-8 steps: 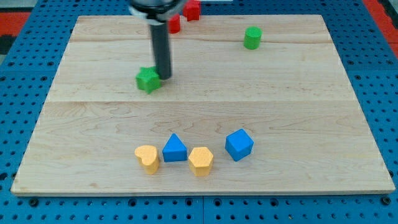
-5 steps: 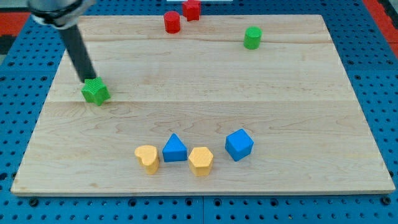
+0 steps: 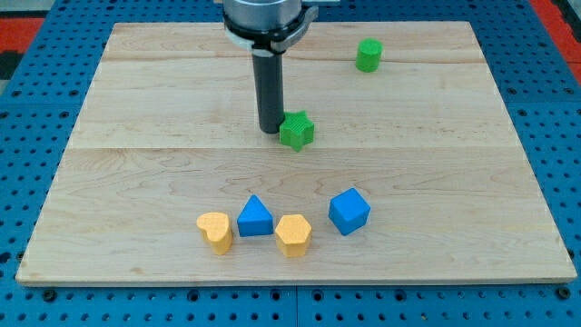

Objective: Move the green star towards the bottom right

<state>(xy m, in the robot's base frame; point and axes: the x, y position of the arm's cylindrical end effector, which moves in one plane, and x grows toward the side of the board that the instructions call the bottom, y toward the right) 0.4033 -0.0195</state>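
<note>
tip: my tip (image 3: 270, 130) down on board, touching green star's (image 3: 296, 131) left side. No jaws on this rig, just a bare rod, so nothing to open/close.
star: approx mid-board (image 3: 508, 182), slightly toward view's top; bottom right corner well apart.
contact risk: tip sits left, not upper-left; push likely sends star straight right, not down-right. Star's points could make it spin/slip off rod.
obstacle: blue cube (image 3: 349, 211) lies near the diagonal path; star may bump it.
others: blue triangle (image 3: 255, 217), yellow blocks (image 3: 215, 230) (image 3: 293, 235), green cylinder (image 3: 369, 55) off path.

My tip (image 3: 270, 130) touching green star (image 3: 296, 130) on its left, mid-board (image 3: 436, 145)
</note>
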